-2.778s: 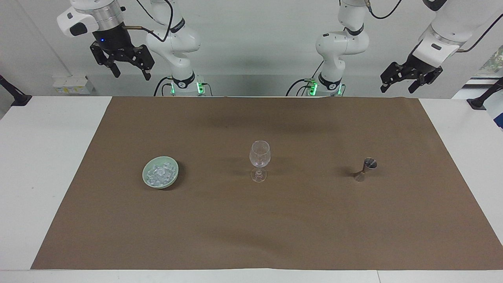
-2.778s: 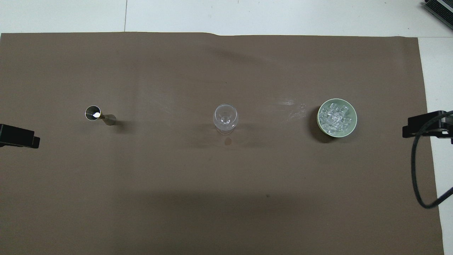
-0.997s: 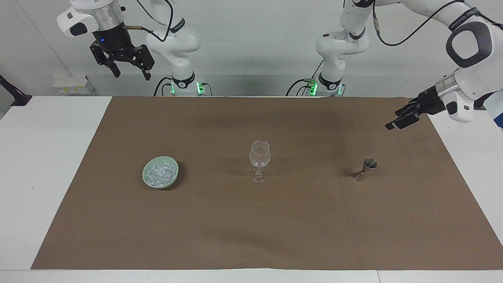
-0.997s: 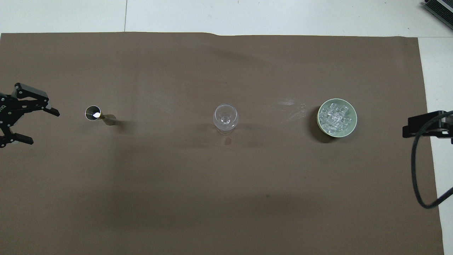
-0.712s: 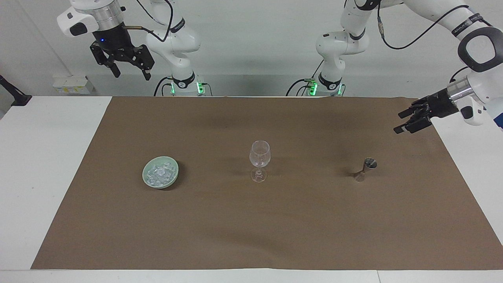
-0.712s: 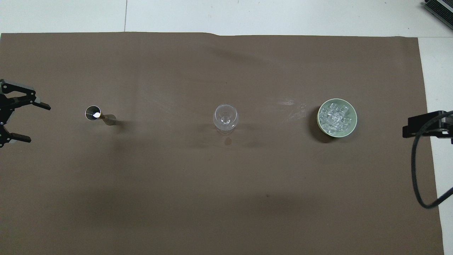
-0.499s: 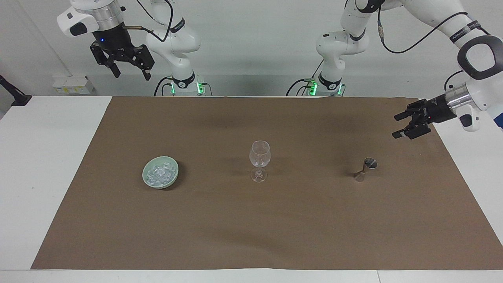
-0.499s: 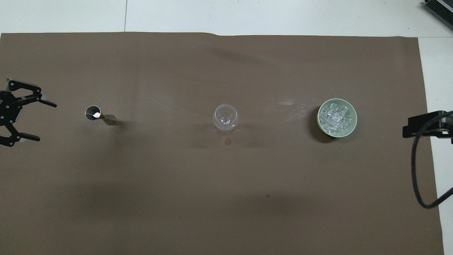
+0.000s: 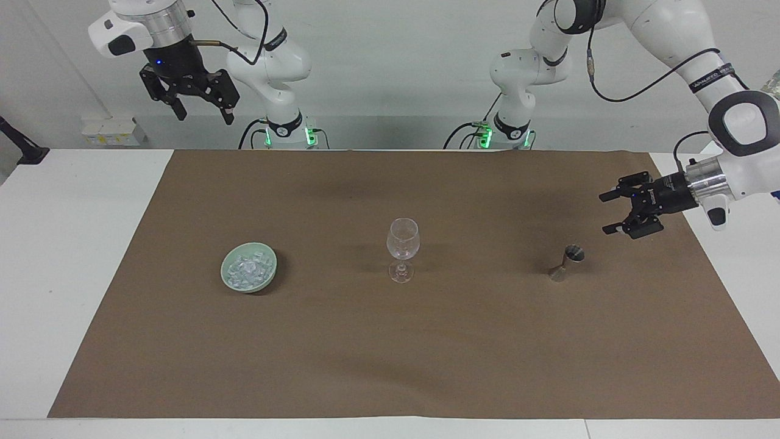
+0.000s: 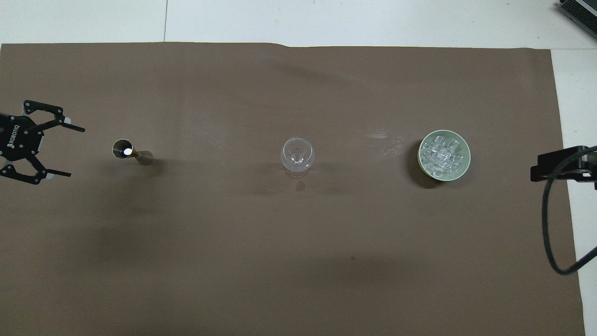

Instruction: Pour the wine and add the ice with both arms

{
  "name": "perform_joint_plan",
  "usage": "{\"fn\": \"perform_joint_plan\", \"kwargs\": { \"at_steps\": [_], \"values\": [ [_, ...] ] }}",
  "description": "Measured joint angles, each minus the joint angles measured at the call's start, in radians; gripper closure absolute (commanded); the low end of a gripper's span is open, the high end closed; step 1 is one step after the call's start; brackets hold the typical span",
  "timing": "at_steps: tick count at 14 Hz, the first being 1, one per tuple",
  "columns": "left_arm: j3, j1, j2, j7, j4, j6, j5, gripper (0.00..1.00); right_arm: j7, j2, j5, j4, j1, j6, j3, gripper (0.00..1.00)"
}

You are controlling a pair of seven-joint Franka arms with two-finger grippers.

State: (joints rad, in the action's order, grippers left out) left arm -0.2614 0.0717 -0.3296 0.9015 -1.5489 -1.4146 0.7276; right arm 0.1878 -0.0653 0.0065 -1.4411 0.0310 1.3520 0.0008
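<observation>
The ice (image 9: 247, 269) lies in a pale green bowl (image 10: 461, 168) on the brown mat (image 9: 390, 341), toward the right arm's end of the table. The left gripper (image 9: 606, 212) hovers over the mat beside the metal jigger (image 9: 567, 261), fingers spread. The right gripper (image 9: 203, 111) waits raised by its base, fingers spread. A wine glass (image 9: 402, 247) stands between bowl and jigger.
</observation>
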Motion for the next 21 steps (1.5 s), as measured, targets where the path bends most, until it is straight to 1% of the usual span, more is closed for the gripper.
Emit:
{"fn": "perform_joint_plan", "kwargs": {
  "at_steps": [3,6,8,16,19,21],
  "values": [
    [-0.028,0.016,-0.048,0.001,0.000,0.000,0.049,0.00,0.000,0.000,0.000,0.000,0.000,0.000,0.000,0.00],
    [-0.066,0.015,-0.101,0.014,-0.001,0.000,0.133,0.00,0.000,0.000,0.000,0.000,0.000,0.000,0.000,0.00],
    [-0.083,0.016,-0.137,0.015,-0.001,0.000,0.158,0.00,0.000,0.000,0.000,0.000,0.000,0.000,0.000,0.00],
    [-0.088,0.047,-0.270,0.049,-0.002,-0.001,0.307,0.00,0.000,0.000,0.000,0.000,0.000,0.000,0.000,0.00],
    [-0.088,0.048,-0.291,0.048,-0.003,0.000,0.338,0.00,0.000,0.000,0.000,0.000,0.000,0.000,0.000,0.00],
    [-0.088,0.051,-0.296,0.000,-0.009,0.003,0.360,0.00,0.000,0.000,0.000,0.000,0.000,0.000,0.000,0.00]
  ]
}}
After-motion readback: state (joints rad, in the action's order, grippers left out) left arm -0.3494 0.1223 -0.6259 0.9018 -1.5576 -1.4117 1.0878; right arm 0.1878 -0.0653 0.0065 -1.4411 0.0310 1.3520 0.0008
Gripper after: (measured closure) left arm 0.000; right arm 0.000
